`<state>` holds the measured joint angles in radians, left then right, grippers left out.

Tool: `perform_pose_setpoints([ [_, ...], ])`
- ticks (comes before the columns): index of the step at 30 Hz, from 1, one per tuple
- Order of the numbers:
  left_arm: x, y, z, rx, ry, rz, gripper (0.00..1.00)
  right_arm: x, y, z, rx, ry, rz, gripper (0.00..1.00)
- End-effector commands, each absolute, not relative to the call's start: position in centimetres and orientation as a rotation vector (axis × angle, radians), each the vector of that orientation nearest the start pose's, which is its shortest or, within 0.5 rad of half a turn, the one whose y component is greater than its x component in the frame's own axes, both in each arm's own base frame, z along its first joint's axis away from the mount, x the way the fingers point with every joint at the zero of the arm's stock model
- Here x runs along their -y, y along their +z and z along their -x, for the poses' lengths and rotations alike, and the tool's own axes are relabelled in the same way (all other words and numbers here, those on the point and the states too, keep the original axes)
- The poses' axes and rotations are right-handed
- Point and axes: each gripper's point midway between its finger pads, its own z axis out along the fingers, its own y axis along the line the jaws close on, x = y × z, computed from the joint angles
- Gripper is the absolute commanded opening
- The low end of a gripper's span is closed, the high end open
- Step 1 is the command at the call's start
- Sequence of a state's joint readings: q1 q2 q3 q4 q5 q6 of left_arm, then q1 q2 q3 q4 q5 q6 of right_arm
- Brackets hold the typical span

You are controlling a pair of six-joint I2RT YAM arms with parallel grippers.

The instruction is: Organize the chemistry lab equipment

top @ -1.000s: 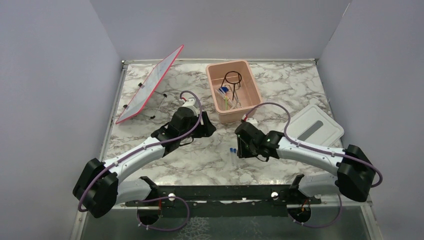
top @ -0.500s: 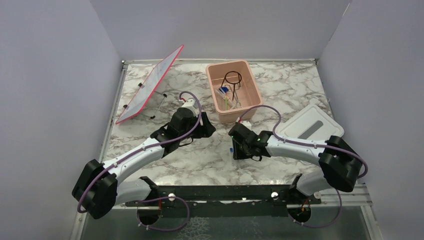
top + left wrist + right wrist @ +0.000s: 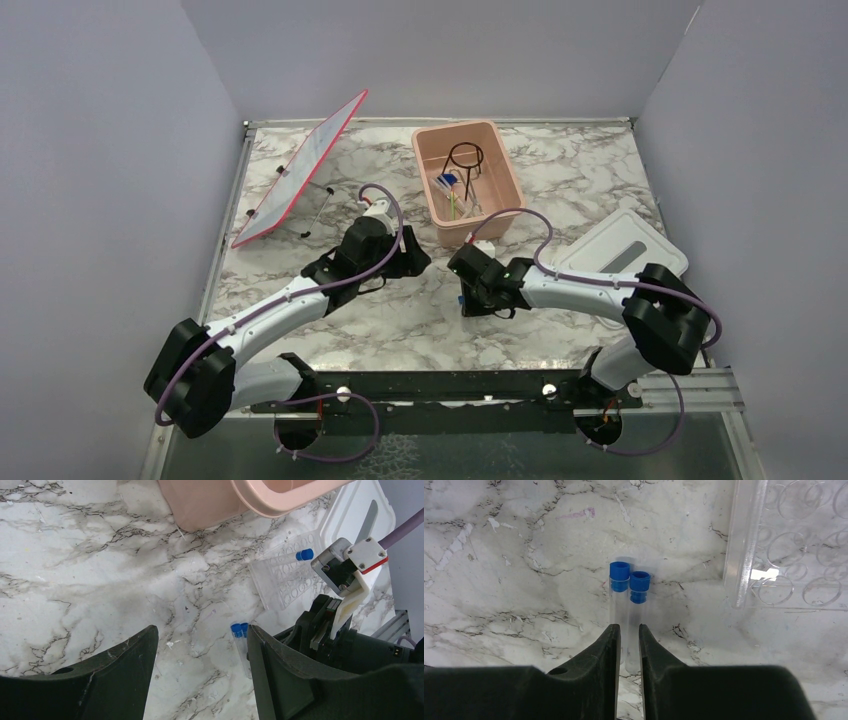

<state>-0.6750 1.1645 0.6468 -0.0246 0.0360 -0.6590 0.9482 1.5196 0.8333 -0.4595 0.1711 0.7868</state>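
A white worktop (image 3: 560, 170) veined in grey marble sits inside a small booth, boxed in by plain pale-lilac panels: a back wall (image 3: 440, 60), a left wall (image 3: 100, 180) and a right wall (image 3: 760, 150). A thin metal strip (image 3: 560, 122) trims the worktop's far edge; a black rail (image 3: 440, 385) runs along the near one. The light is even and soft, casting only faint shadows.

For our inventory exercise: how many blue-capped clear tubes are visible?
3 tubes: two side by side on the marble table at the right gripper, one on the clear perforated rack. The pink tub may hide more.
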Motion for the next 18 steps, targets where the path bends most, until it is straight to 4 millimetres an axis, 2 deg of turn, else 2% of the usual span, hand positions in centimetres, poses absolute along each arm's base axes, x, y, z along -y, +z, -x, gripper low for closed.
perform_pose_setpoints([
  [1, 24.4, 13.0, -25.8, -2.213, -0.813, -0.025, 0.68, -23.7, 1.6, -18.3, -2.734, 0.163, 0.157, 0.23],
  [5, 24.3, 12.7, -25.6, -2.221, -0.81, -0.024, 0.68, -23.8, 2.3, -18.4, -2.717, 0.18, 0.16, 0.24],
  [8, 24.3, 12.1, -25.3, -2.241, -0.818, -0.021, 0.68, -24.1, 3.2, -18.6, -2.694, 0.215, 0.165, 0.31],
  [11, 24.7, 11.5, -24.9, -2.257, -0.848, -0.02, 0.68, -24.2, 3.8, -18.7, -2.674, 0.234, 0.163, 0.34],
  [13, 24.8, 10.9, -24.5, -2.276, -0.864, -0.017, 0.68, -24.0, 3.8, -18.7, -2.674, 0.228, 0.159, 0.34],
  [18, 25.0, 10.0, -24.0, -2.307, -0.887, -0.004, 0.68, -23.6, 3.1, -18.5, -2.696, 0.191, 0.152, 0.26],
])
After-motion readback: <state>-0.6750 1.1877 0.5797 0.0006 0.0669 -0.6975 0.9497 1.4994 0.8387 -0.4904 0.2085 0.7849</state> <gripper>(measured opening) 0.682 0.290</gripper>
